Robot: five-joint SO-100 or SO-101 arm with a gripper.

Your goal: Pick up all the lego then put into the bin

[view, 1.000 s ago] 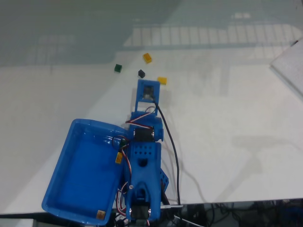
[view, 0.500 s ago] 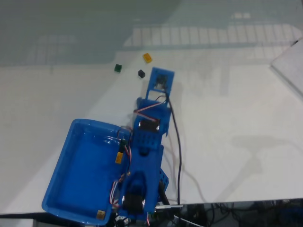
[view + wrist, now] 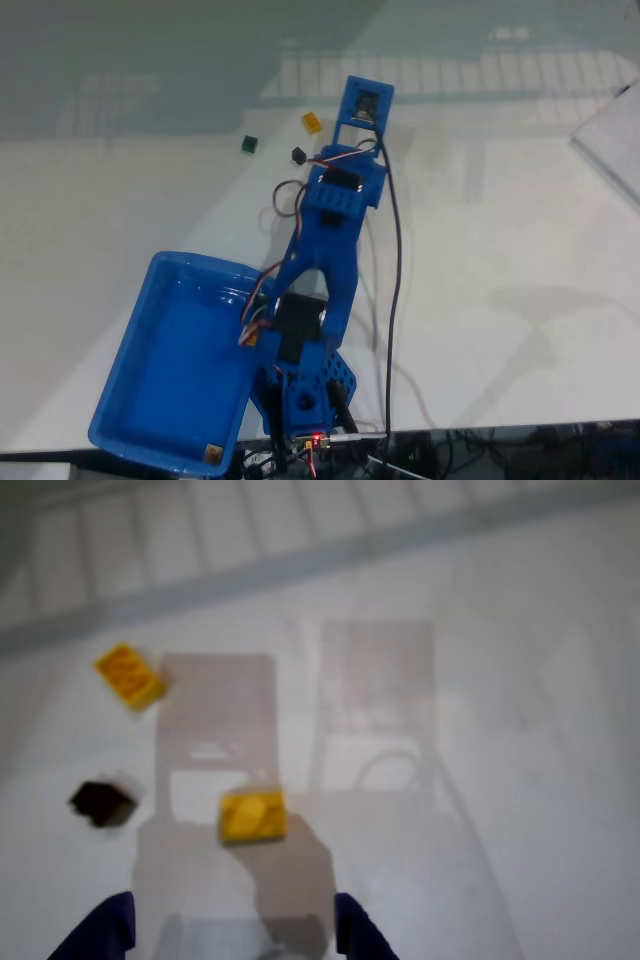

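In the wrist view my gripper (image 3: 228, 935) is open, its two blue fingertips (image 3: 100, 932) spread at the bottom edge. One yellow lego (image 3: 252, 815) lies on the white table just ahead of the gap, touched by neither finger. A second yellow lego (image 3: 130, 675) lies farther off to the left, and a black lego (image 3: 100, 802) sits left of the near one. The fixed view shows the blue arm (image 3: 330, 210) stretched out above the table, with a yellow lego (image 3: 312, 122), a dark green lego (image 3: 248, 144) and a black lego (image 3: 297, 155) to its left. The blue bin (image 3: 150, 400) lies at the lower left beside the arm's base.
A black cable (image 3: 397, 280) runs along the arm's right side to the table's front edge. A small tan sticker (image 3: 211, 454) sits in the bin's near corner. A pale flat object (image 3: 612, 140) juts in at the right edge.
The arm has stretched out away from the bin, up and to the right in the fixed view. Its wrist now covers the yellow lego that lay in front of it.
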